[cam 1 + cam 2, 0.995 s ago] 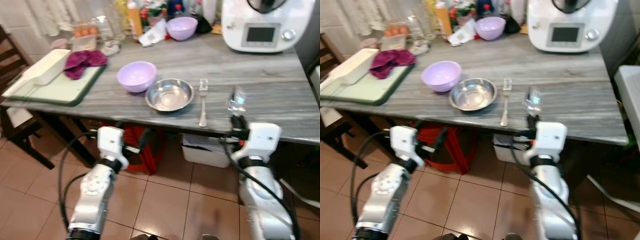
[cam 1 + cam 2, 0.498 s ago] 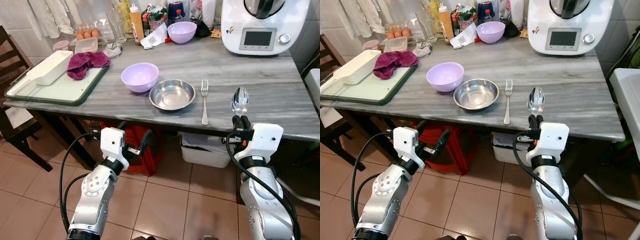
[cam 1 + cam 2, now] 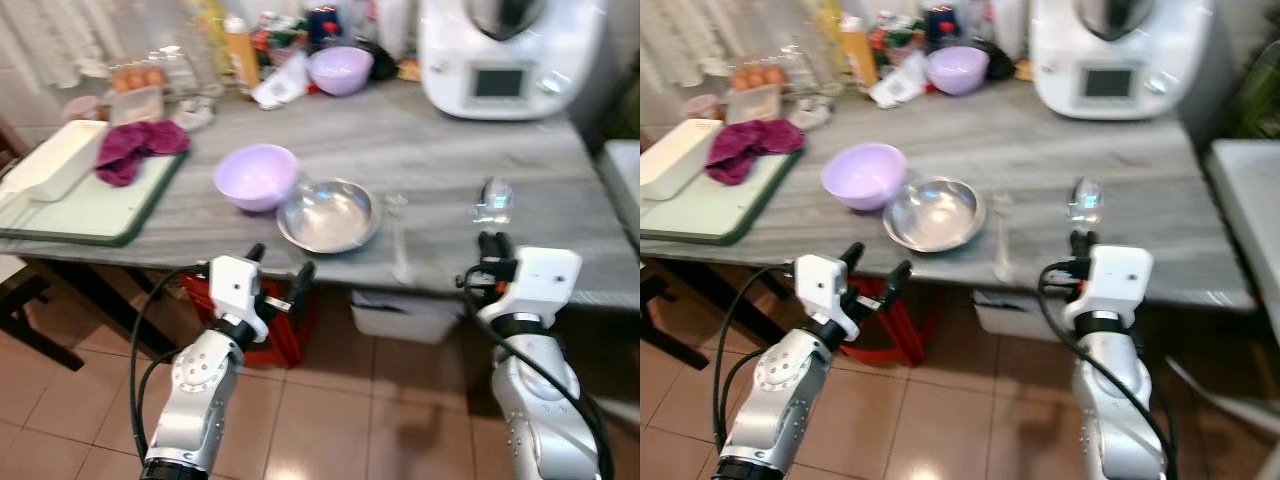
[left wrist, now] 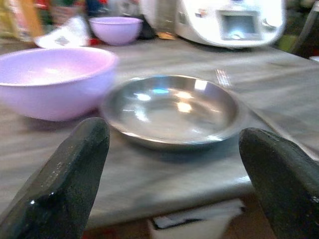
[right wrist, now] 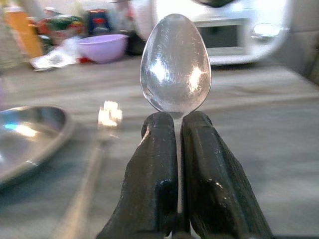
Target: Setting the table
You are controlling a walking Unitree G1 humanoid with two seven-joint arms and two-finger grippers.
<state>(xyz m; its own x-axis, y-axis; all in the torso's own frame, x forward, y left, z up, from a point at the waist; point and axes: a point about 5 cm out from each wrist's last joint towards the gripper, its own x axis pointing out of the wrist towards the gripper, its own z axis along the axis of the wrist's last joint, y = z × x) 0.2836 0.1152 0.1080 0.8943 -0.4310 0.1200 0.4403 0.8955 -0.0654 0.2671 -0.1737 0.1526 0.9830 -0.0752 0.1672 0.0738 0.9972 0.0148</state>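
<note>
At the worktop (image 3: 560, 190) edge, the spoon (image 5: 175, 62) is held upright in the closed right claw (image 5: 177, 149) (left claw (image 4: 169, 164) spread wide, idle) and is best lowered flat just right of the fork (image 3: 1002, 235), parallel to it.

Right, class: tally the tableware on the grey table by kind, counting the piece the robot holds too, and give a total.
Purple bowls: 2 (near, far)
Steel bowls: 1
Forks: 1
Spoons: 1, clamped in the right tool
Total: 5
</note>
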